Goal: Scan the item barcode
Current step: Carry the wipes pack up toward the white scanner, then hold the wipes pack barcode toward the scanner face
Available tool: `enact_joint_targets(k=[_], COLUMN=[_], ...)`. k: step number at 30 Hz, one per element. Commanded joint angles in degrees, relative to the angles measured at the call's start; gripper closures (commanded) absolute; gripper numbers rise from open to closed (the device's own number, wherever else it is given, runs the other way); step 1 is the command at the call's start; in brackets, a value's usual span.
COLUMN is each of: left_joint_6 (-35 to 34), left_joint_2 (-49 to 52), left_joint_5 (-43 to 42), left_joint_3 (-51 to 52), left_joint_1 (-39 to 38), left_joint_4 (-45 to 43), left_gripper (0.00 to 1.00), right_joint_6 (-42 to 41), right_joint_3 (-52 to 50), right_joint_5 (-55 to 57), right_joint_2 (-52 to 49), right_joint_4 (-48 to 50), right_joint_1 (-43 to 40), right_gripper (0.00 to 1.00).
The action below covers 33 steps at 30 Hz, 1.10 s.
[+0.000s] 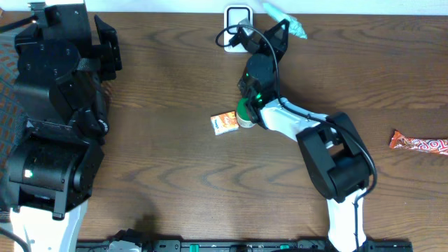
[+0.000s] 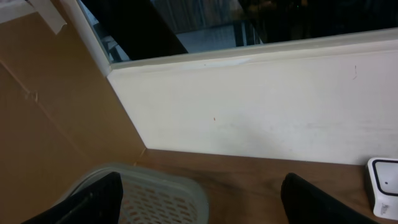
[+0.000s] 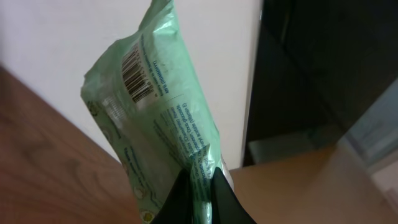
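My right gripper (image 3: 202, 186) is shut on the lower edge of a green plastic packet (image 3: 155, 106), the item. The packet stands upright above the fingers, and its barcode (image 3: 138, 74) shows near the top, facing the wrist camera. From overhead, the right gripper (image 1: 282, 26) holds the green packet (image 1: 290, 22) at the table's far edge, just right of the white scanner (image 1: 238, 17). My left gripper (image 1: 106, 45) is folded back at the far left, and in its wrist view the left gripper (image 2: 202, 208) is open with nothing between the fingers.
A small orange packet (image 1: 224, 123) and a round green-topped item (image 1: 245, 115) lie mid-table beside the right arm. A red candy bar (image 1: 418, 144) lies at the right edge. A perforated grey basket (image 2: 161, 193) sits below the left gripper, with the scanner (image 2: 382, 183) at its right.
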<state>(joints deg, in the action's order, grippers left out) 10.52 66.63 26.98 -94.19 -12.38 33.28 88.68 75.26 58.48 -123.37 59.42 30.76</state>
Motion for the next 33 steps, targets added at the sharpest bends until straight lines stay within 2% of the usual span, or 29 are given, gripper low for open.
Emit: enact_joint_targets(k=[1,8,12,15,22,33], left_joint_6=[-0.3,-0.3,-0.3,-0.3,-0.2,-0.3], left_joint_2=[-0.4,0.6,1.6,2.3,3.4,3.5], left_joint_5=[0.7,0.7,0.7,0.7,0.7,0.7], left_joint_3=[0.3,0.3,0.3,0.3,0.3,0.3], left_joint_1=[0.2,0.2,0.2,0.2,0.2,0.2], left_joint_4=[0.1,0.7,0.7,0.9,2.3,4.0], left_gripper=[0.18,0.18,0.18,0.18,0.18,0.18], right_joint_6=[6.0,-3.2,-13.3,-17.4,-9.6,7.2], right_joint_3=[1.0,8.3,15.9,20.4,28.4,28.6], right_joint_5=[-1.0,1.6,2.1,1.6,-2.6,-5.6], right_joint_2=[-2.8,-6.4,-8.0,-9.9,-16.5,-17.5], right_joint_4=[0.9,-0.6,-17.4,-24.0,-23.9,-17.2], right_joint_1=[1.3,3.6,4.3,3.9,3.0,0.2], right_gripper=[0.99,0.99,0.99,0.99,0.99,0.99])
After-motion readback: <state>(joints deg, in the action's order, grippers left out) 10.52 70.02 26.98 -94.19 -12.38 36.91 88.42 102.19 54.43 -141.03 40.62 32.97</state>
